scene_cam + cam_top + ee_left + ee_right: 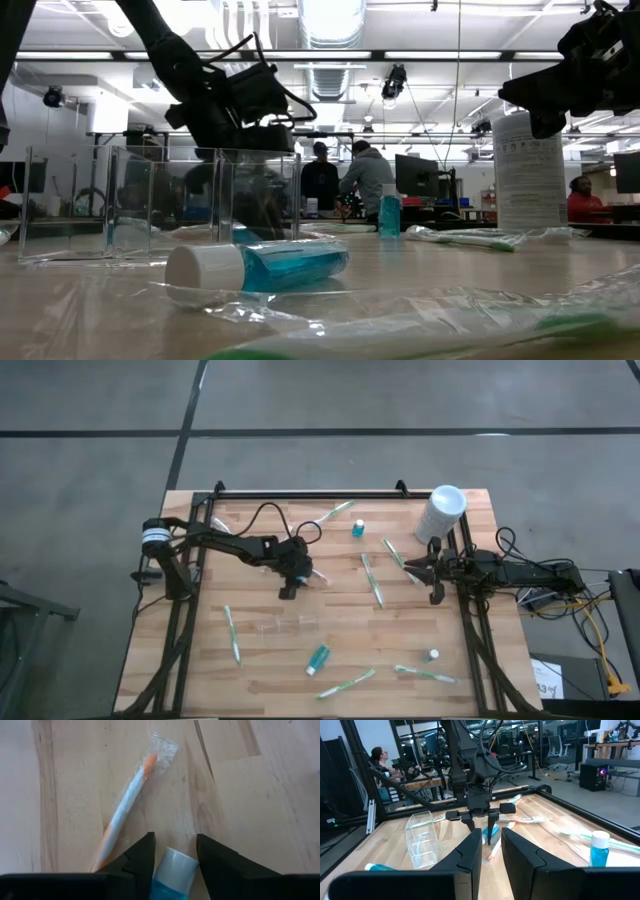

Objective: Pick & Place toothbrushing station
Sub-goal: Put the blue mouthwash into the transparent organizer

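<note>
Hardly begun: the left gripper [174,857], jaws narrowing around a small blue bottle, hasn't lifted it; toothbrushes remain scattered, clear organizer [285,624] empty, right gripper [434,572] idle, narrow.

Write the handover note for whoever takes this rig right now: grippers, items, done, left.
Left gripper: down at table centre, fingers either side of a small blue bottle; grip not confirmed. An orange toothbrush lies beside it.
Right gripper: waiting at the right edge, holding nothing.
Clear organizer: front centre; nothing visible in it.
Green toothbrushes, e.g., two more blue bottles, a small white-capped item and the white canister are scattered on the table.
Done: nothing placed.
Left: everything.
</note>
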Controlling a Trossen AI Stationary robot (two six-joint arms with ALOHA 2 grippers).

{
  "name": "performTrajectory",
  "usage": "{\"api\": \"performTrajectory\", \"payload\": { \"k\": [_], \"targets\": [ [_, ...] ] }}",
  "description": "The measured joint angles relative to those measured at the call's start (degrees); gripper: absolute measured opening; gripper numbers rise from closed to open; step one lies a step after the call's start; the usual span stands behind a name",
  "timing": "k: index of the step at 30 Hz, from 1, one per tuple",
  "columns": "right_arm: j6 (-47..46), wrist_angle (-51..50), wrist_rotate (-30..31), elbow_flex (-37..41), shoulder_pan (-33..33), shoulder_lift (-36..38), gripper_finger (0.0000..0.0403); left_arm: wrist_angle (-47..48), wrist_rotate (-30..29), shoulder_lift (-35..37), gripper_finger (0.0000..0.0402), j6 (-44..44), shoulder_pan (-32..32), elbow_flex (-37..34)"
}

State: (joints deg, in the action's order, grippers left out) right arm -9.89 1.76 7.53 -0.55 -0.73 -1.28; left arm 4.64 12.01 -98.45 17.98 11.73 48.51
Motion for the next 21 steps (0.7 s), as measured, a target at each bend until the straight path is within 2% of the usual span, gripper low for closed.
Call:
{"api": "performTrajectory", "payload": {
  "k": [8,21],
  "targets": [
    [0.0,0.0,0.0,0.0,0.0,0.0,0.0068,1.1,0.5,0.1,0.0148,0.2,0.0,0.0],
    [0.0,0.0,0.0,0.0,0.0,0.0,0.0068,4.1,0.7,0.2,0.0182,1.2,-0.2,0.1]
  ]
}}
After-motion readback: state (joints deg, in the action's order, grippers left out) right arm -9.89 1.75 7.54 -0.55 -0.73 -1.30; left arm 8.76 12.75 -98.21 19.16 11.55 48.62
